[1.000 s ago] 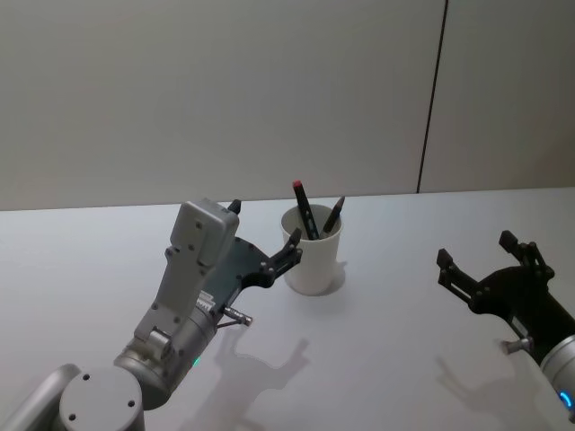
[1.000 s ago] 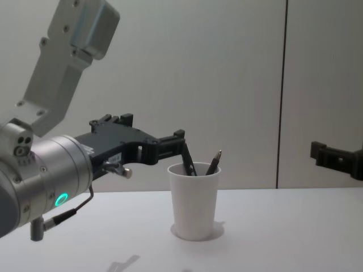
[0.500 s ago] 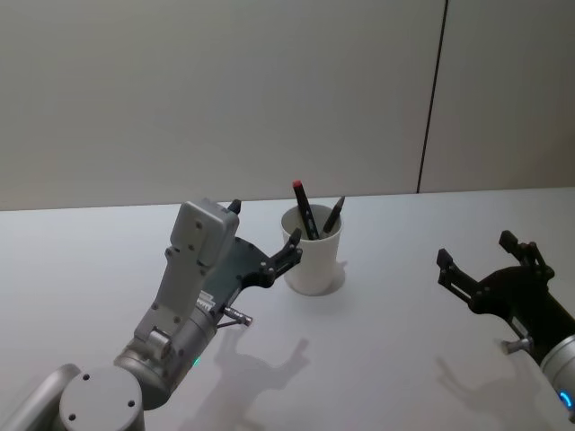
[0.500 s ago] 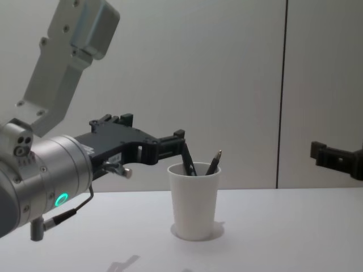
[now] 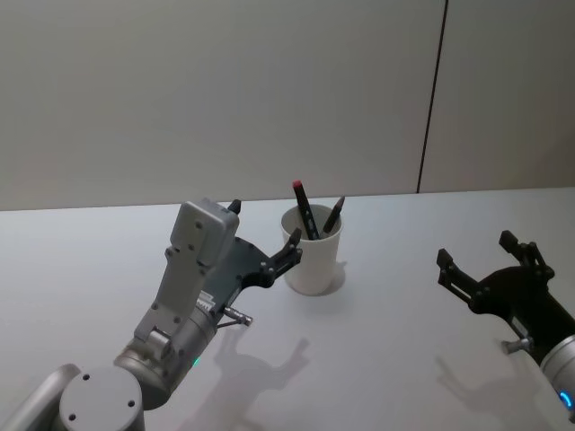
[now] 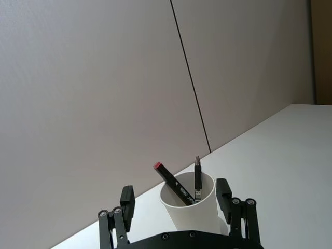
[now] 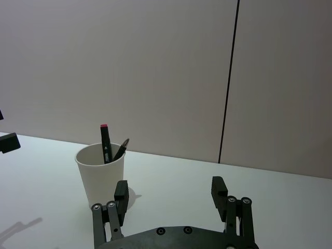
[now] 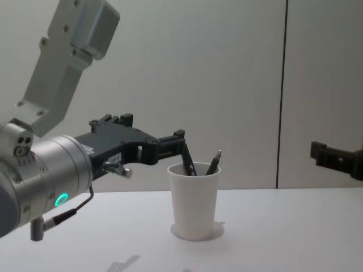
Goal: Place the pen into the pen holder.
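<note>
The pen holder [image 5: 313,266] is a white paper cup standing upright on the table. Two pens lean inside it: a dark pen with a red end [image 5: 303,207] and a shorter dark pen [image 5: 333,214]. My left gripper [image 5: 264,223] hovers just left of the cup at rim height, open, with nothing between its fingers. In the left wrist view the cup [image 6: 193,212] and both pens sit straight ahead between the spread fingers. My right gripper [image 5: 476,249] hangs open and empty well to the cup's right, above the table.
The white table [image 5: 395,314] stretches bare around the cup. A plain wall with a dark vertical seam [image 5: 432,99] rises behind the table's far edge.
</note>
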`<act>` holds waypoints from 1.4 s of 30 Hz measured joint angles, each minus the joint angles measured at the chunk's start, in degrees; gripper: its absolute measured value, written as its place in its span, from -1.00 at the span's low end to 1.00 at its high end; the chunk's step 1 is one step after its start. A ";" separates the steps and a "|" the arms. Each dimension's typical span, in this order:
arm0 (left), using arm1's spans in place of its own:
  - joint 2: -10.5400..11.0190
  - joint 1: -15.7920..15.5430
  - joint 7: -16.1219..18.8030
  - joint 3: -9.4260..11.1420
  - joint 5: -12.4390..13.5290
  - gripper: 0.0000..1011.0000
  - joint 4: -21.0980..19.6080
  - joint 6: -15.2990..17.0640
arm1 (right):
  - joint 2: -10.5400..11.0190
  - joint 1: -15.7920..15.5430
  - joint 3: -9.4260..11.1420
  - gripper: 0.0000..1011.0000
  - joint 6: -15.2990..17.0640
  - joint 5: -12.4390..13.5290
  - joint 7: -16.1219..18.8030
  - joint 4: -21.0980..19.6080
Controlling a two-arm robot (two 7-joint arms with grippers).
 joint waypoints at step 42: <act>0.00 0.00 0.00 0.00 0.00 0.98 0.00 0.00 | 0.00 0.00 0.00 0.98 0.00 0.00 0.00 0.00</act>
